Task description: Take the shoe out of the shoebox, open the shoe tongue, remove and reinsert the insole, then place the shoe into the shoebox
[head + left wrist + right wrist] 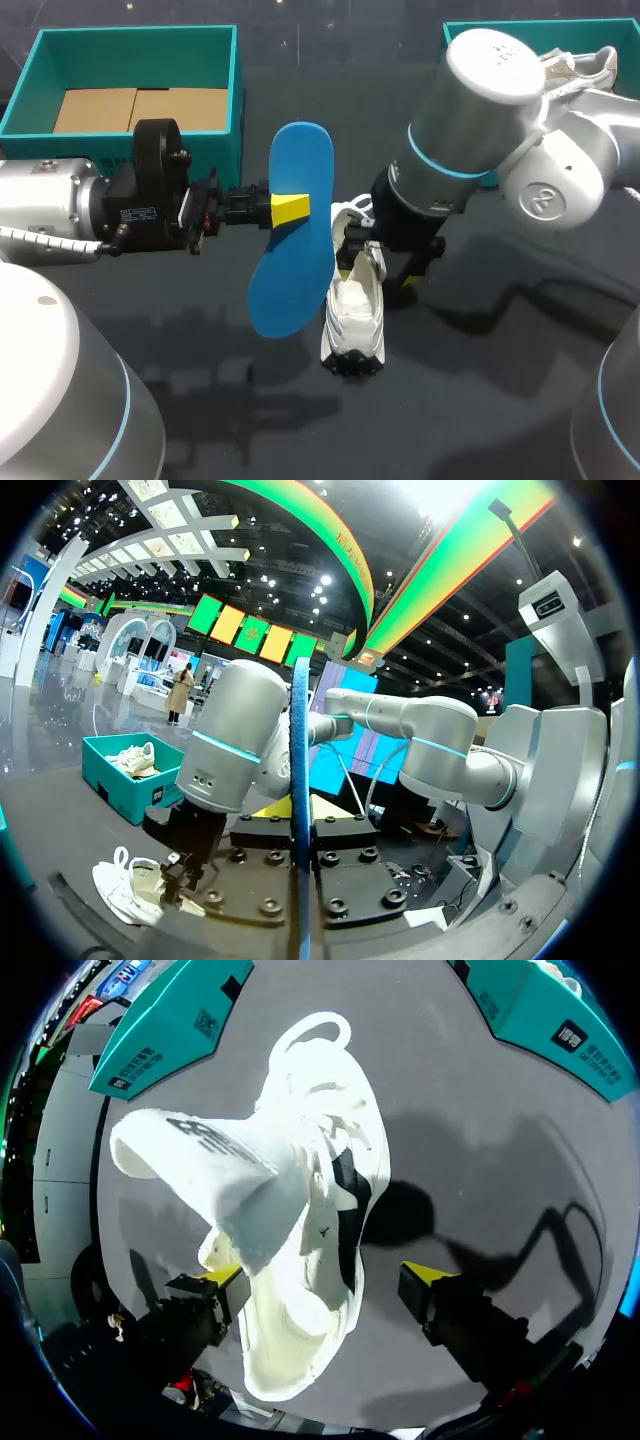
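Insole (290, 275) is hanging clear of the table (480, 390). It is blue and turned edge-up, and the left jaws are clamping it between their yellow tips near its middle. The white shoe (355, 315) is lying on the table just beside and below it. Its tongue (200, 1150) is standing pulled up and out, leaving the mouth open.

The right jaws are hovering wide over the shoe with one tip on each side. One tip is sitting close against the shoe's flank and the other is standing apart from it, so they are gripping nothing. The teal shoeboxes are sitting well apart at the table's back.

Judging by this, the take-out, the tongue and the removal are looking done, and the reinsertion is the step in hand. The next move is calling for the left arm to tip the insole flat, line it up with the shoe's length and feed its front end under the raised tongue. Meanwhile the right jaws are likely moving off the shoe, since they are opening wide and holding nothing.
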`<state>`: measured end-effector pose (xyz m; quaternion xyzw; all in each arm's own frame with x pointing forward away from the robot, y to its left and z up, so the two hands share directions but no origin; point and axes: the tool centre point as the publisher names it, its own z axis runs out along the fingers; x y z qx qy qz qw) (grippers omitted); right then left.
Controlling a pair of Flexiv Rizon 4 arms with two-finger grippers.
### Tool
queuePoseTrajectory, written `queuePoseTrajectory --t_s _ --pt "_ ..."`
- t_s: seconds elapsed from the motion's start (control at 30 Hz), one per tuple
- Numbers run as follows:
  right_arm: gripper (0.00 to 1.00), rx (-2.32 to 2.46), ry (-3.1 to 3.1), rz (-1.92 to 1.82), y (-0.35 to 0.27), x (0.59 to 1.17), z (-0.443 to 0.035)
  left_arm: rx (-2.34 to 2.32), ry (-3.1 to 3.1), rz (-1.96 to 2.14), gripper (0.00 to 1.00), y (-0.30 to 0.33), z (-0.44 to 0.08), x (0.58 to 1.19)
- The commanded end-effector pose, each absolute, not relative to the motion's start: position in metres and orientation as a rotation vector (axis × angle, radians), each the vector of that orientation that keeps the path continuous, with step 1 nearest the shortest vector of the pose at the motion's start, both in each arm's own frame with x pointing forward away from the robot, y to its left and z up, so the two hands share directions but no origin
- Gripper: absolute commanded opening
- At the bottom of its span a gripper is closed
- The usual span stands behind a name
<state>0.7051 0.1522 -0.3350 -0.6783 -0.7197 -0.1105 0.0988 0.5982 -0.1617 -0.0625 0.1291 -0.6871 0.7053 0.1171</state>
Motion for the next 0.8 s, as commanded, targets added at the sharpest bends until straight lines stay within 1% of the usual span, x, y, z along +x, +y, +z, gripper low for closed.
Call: queuePoseTrajectory --t_s 0.03,0.3,0.37,0.53,0.7,0.8 --pt "1.0 -1.909 -2.025 -0.465 0.12 0.701 -0.327 0.381 -2.011 2.068 0.0 -0.163 -0.064 0.596" --pt "1.0 -1.909 -2.025 -0.465 0.12 0.701 -0.327 0.381 -2.011 2.068 0.0 -0.163 -0.064 0.596" --pt "1.0 -1.815 -1.958 -0.55 0.118 0.7 -0.327 0.381 -2.011 2.068 0.0 -0.163 -0.064 0.596" --pt "1.0 -1.625 -1.815 -0.763 0.099 0.701 -0.299 0.381 -2.011 2.068 0.0 -0.163 -0.064 0.596" --pt "1.0 -1.474 -1.627 -0.854 0.093 0.708 -0.272 0.381 -2.011 2.068 0.0 -0.163 -0.064 0.596" --pt "1.0 -1.421 -1.586 -0.849 0.092 0.708 -0.271 0.381 -2.011 2.068 0.0 -0.163 -0.064 0.596"
